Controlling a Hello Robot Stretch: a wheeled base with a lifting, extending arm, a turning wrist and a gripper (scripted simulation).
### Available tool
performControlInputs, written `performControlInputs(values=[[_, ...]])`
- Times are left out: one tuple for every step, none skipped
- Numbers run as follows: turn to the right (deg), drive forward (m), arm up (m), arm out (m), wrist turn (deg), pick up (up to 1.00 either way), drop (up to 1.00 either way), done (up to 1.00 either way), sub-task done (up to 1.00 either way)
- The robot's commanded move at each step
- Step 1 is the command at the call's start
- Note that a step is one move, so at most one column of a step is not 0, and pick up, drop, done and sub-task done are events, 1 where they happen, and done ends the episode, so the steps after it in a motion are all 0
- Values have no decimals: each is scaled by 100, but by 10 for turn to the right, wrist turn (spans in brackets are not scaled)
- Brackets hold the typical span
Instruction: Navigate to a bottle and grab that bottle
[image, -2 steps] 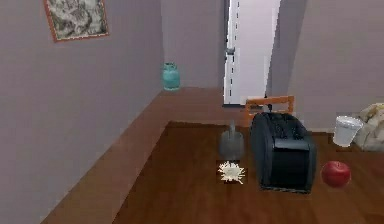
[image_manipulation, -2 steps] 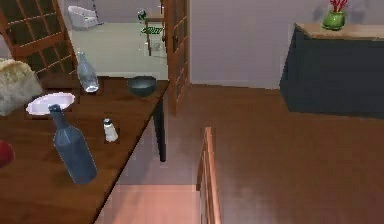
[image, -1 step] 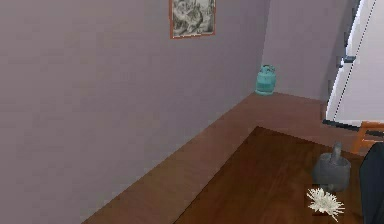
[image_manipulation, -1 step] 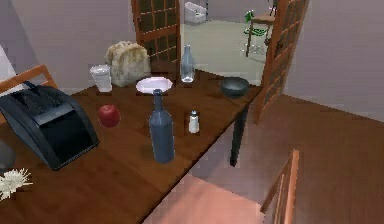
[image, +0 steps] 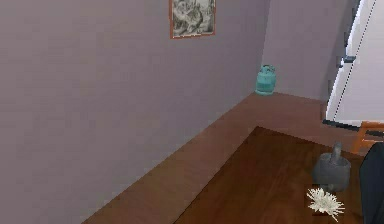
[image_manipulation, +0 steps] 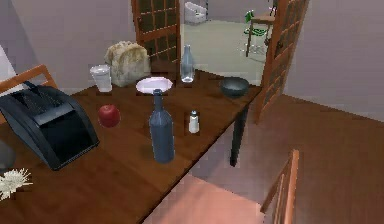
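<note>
At the table's (image_manipulation: 120, 180) near corner, on the arm side view's left, a white tufted thing (image_manipulation: 12, 182) is seen. What seems the same tuft (image: 325, 202) is caught at the forward view's lower right, beside a grey upright thing (image: 333, 170). Just beyond, along the table's left edge, a black appliance (image_manipulation: 45, 120) is set, with a red apple (image_manipulation: 109, 115) beside it. The nearer bottle (image_manipulation: 161, 128), dark blue and upright, stands close to the table's right-hand edge, about midway along it, with a small shaker (image_manipulation: 194, 122) just beside it. It is judged the likelier target, since it is nearest and bare tabletop is left on its near side. Farther on, a white plate (image_manipulation: 154, 86), a glass (image_manipulation: 101, 77) and a loaf (image_manipulation: 127, 62) are laid out, as if for a meal. A second, clear bottle (image_manipulation: 187, 64) and a dark bowl (image_manipulation: 234, 87) are placed along the far edge, before a doorway (image_manipulation: 222, 40). The bottles are given by the arm side view; a framed picture (image: 192, 18) and a teal vessel (image: 265, 80) in the room's corner are given by the forward view. The base is judged to be drawn up alongside the table so that the reach falls toward the bottle. The gripper's state cannot be told.
</note>
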Motion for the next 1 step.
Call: performControlInputs(values=[[0,0,36,0,0,0,0,0,0]])
